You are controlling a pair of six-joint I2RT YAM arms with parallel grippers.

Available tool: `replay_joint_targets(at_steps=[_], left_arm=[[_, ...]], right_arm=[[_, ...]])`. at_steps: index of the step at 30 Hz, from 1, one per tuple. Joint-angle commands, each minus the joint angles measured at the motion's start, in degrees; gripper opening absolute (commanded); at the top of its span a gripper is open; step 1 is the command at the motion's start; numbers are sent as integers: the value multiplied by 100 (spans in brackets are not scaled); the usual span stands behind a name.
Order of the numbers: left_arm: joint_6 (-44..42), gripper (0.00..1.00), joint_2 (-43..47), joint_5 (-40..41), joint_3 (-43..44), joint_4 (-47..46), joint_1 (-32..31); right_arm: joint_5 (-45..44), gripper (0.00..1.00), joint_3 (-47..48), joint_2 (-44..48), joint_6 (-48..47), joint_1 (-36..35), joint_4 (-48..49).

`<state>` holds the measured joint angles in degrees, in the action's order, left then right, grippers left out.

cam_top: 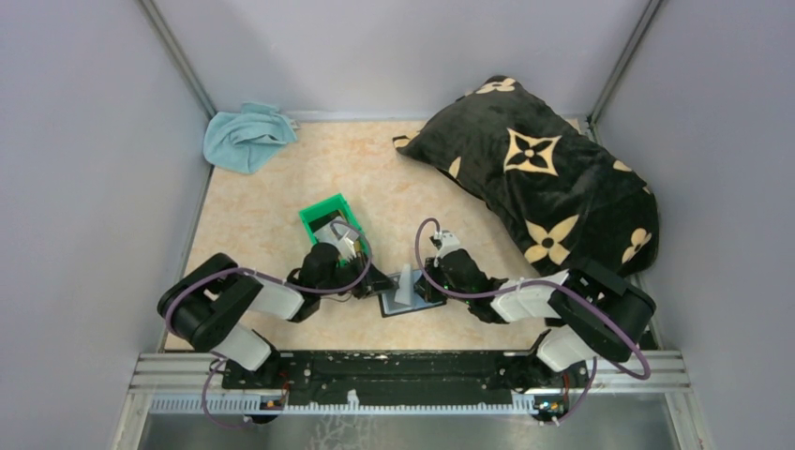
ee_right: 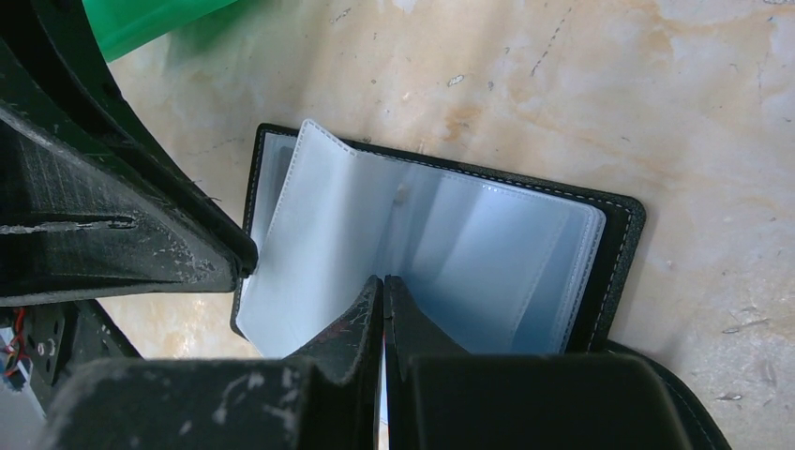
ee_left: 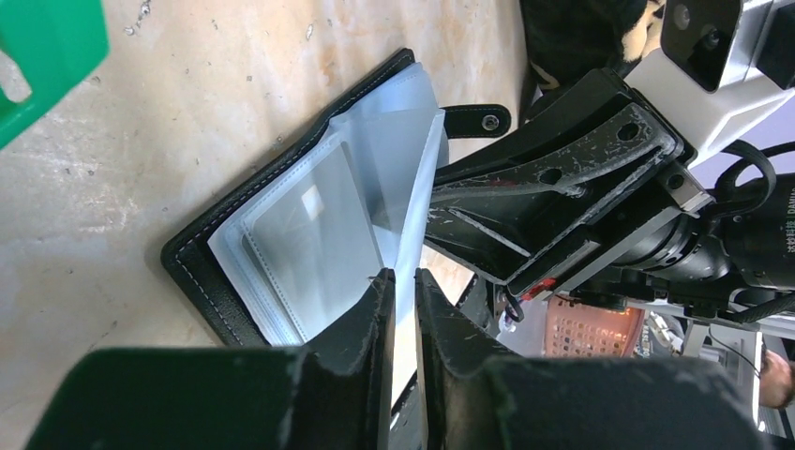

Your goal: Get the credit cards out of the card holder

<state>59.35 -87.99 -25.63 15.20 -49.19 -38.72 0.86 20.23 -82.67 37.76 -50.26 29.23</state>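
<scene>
Nearest, along the bottom edge of the overhead view, a metal rail (cam_top: 169, 361) carries both arm bases, and the arms bend inward from it over a beige marbled table (cam_top: 262, 234). Just above the rail, at frame centre, the card holder (cam_top: 417, 307) lies open on that surface, black stitched cover underneath and clear sleeves fanned upward. The left gripper (ee_left: 405, 279) is slightly open around one clear sleeve (ee_left: 417, 187), which runs up between its fingers. The right gripper (ee_right: 382, 281) has its fingers pressed together, tips at the sleeves from the opposite side. Whether any credit cards sit in the sleeves cannot be told. Farther up, left of centre, stands a green bin (cam_top: 317, 212). A blue cloth (cam_top: 244, 138) lies crumpled in the upper left corner, and a black pillow (cam_top: 553, 178) with tan flowers fills the upper right. Plain grey walls (cam_top: 94, 141) close in three sides.
</scene>
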Motion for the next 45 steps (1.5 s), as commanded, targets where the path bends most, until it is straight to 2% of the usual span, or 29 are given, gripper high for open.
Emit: replay_joint_targets(at_steps=[1, 12, 22, 26, 30, 37, 45], left_arm=[[-12, 19, -127, -113, 110, -296, 22], [23, 18, -650, -265, 483, -747, -114], [-65, 18, -1129, -250, 1080, -676, -709], [-66, 18, -1110, -209, 991, -802, -751], [-403, 18, -640, 33, 784, -372, -742], [-1146, 19, 361, 754, 660, 1183, -665], [-892, 18, 899, 932, -12, 1298, -487]], right_arm=[[-52, 0, -74, 268, 23, -68, -131], [-474, 0, 72, 1778, -146, -67, -1281], [-1033, 0, 71, 2580, -180, -54, -1857], [-940, 0, 146, 2449, -214, -59, -1799], [-813, 0, 201, 2281, -216, -55, -1623], [-520, 0, 342, 2030, -308, -57, -1422], [292, 0, 483, 876, -265, -75, -825]])
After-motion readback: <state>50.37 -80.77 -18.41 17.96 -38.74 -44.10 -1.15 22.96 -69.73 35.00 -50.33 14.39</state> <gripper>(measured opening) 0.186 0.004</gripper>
